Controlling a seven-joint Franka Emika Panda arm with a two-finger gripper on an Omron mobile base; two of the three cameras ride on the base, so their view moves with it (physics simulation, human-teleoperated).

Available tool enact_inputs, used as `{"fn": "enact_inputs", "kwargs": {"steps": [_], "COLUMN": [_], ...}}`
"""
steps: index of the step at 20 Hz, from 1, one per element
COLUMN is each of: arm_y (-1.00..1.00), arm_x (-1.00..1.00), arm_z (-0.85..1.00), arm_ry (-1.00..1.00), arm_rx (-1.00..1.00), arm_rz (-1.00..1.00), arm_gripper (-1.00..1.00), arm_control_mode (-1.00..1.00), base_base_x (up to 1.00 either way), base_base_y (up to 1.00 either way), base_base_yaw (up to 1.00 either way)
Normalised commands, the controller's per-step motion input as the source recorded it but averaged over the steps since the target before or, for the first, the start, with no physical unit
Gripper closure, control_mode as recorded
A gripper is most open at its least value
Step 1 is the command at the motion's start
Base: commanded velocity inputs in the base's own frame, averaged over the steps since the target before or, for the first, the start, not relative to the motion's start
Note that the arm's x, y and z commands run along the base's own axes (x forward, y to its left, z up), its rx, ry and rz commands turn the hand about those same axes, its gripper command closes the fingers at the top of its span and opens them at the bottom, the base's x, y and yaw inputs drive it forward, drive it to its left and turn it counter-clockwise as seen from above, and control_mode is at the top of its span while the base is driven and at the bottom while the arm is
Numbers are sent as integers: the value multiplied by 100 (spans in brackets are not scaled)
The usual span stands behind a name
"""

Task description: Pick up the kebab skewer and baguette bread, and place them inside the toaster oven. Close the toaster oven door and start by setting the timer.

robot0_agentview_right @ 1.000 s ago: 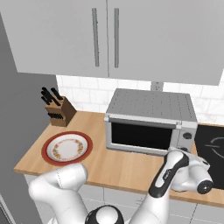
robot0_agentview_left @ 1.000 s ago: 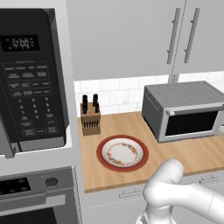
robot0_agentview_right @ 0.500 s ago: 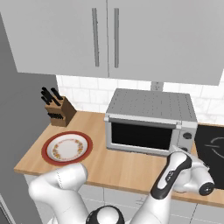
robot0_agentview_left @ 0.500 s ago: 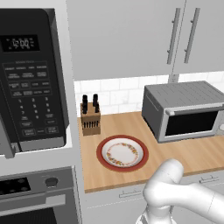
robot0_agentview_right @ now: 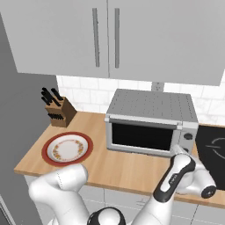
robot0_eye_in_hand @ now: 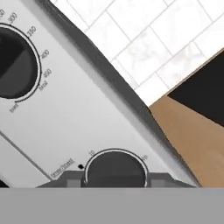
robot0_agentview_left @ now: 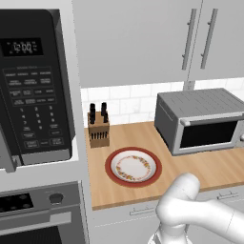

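gray ribbed toaster oven [robot0_agentview_right: 151, 121] | dark glass toaster oven door [robot0_agentview_right: 140, 136] closed

The arm's wrist [robot0_agentview_right: 184, 169] has edged rightward beside the toaster oven [robot0_agentview_right: 151, 123].

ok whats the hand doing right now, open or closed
Hand: closed on the lower knob of the toaster oven, its fingertips either side of the knob.
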Motion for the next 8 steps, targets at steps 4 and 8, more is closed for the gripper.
{"fn": "enact_inputs", "kwargs": {"steps": [4,8], "arm_y": [-3,-1], "arm_x": [0,0], "arm_z": [-1,0], "arm_ry": [0,0], "arm_rx": [18,18], "arm_rz": [0,0], "arm_gripper": [100,100], "arm_control_mode": [-100,-100], "base_base_x": [0,0], "base_base_y": [0,0], "base_base_yaw": [0,0]}}
